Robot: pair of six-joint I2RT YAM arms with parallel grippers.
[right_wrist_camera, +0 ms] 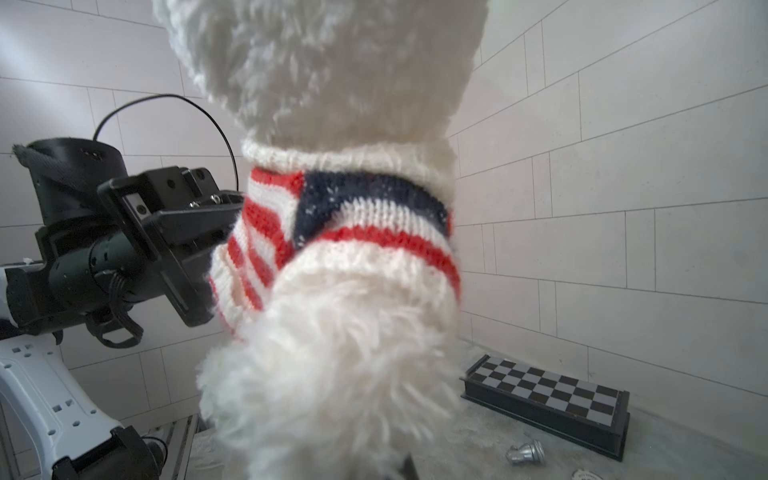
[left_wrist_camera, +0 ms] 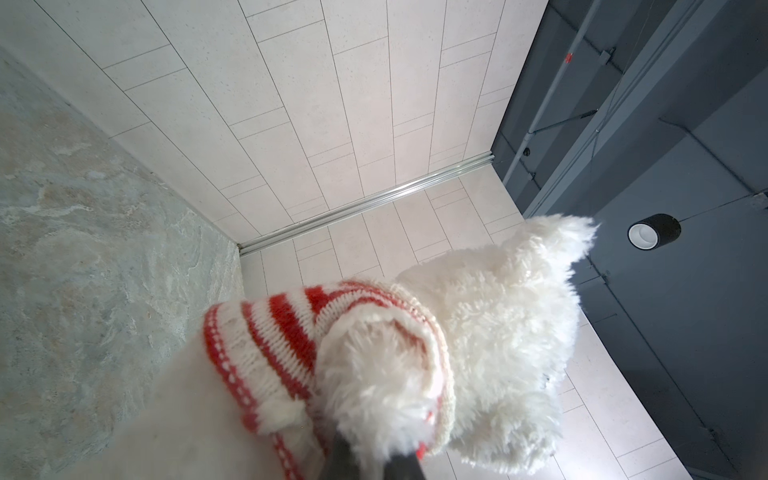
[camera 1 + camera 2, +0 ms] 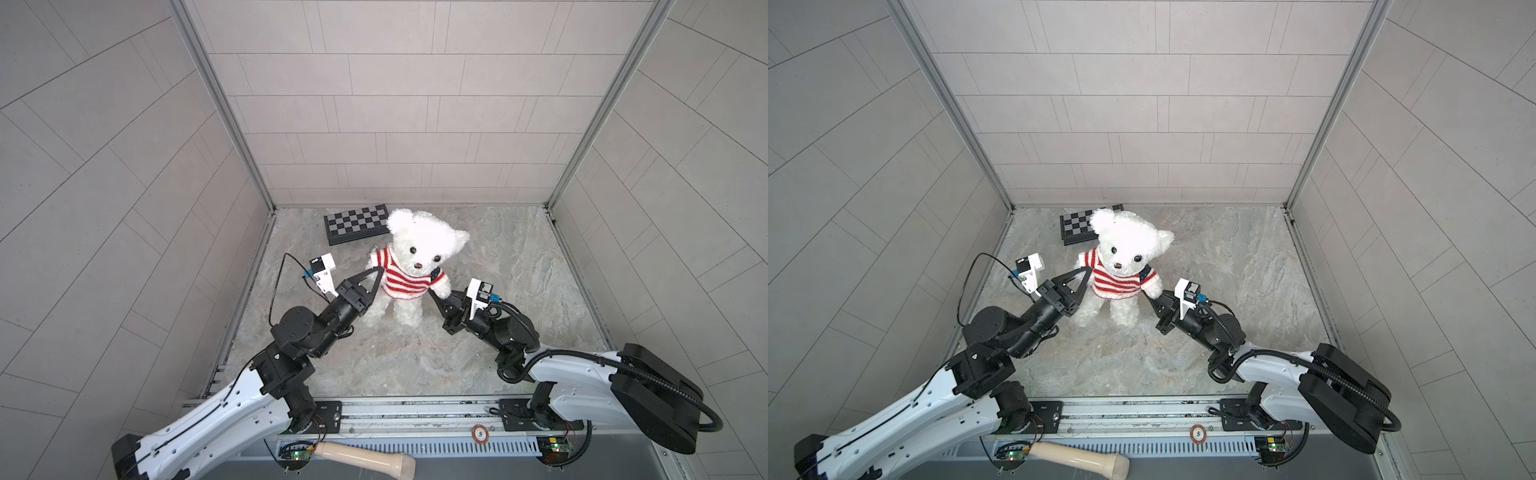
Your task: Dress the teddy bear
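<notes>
Teddy bear (image 1: 332, 374) paw fur crowds the right wrist lens. Stands upright on table (image 3: 498, 266), in striped sweater (image 3: 405, 282). Both arms stretch low and inward. The left gripper (image 3: 376, 272) comes from its 8 o'clock, pinched shut on the sleeved arm. The right gripper (image 3: 436, 296) comes from 4 o'clock, closed on the other paw. Right wrist view resolves a silver chess piece (image 1: 524, 453) beside the chessboard (image 1: 548, 399); a mere speck in top views.

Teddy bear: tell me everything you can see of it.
The teddy bear is fluffy white plush with black eyes, standing upright on the marbled table, feet down. It wears a red-and-white striped knit sweater with a navy patch. The left gripper and right gripper each pinch a paw.
</notes>
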